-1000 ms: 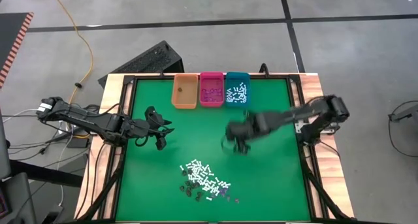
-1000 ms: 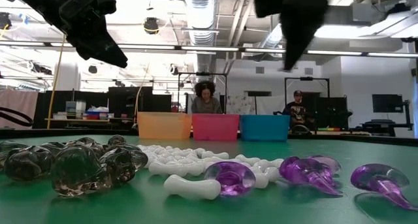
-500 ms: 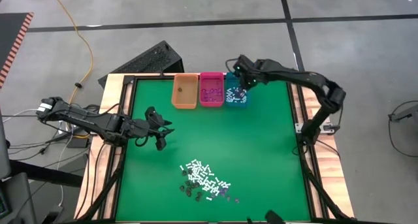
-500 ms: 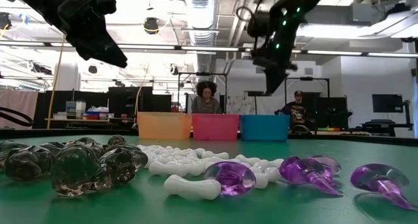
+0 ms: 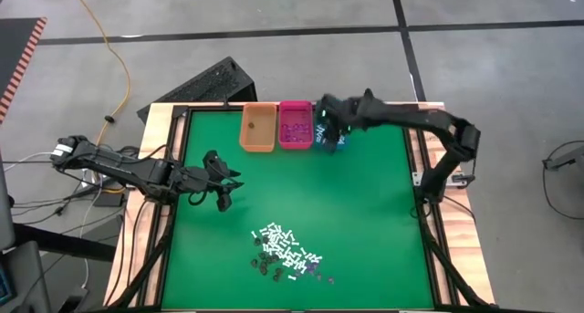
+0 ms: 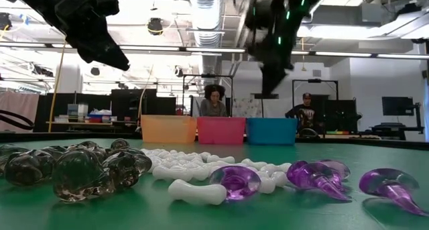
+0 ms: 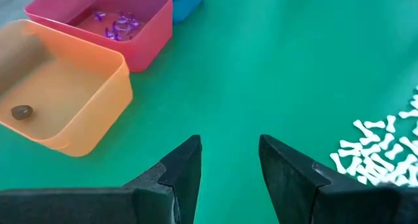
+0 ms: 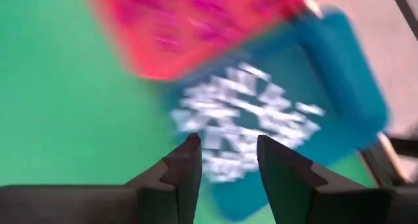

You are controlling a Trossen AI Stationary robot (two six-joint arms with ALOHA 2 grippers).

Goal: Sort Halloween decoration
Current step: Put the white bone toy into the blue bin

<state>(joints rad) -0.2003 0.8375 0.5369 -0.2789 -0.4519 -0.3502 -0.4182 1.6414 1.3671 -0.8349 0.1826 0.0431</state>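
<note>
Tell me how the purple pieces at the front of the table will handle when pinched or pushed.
The purple pieces look like glossy hard plastic, so probably stiff and slippery in a pinch. Each has a rounded body tapering to a point, so a push would likely swing it round rather than slide it straight. They look small and hollow, likely very light.

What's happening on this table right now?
A two-arm robot is sorting small Halloween pieces by colour into three bins. The right hand hangs over the teal bin, fingers apart with nothing between them; white bones lie in that bin. The left hand waits open above the green mat. The pink bin holds purple pieces, the orange bin one dark piece. A mixed pile remains unsorted.
</note>
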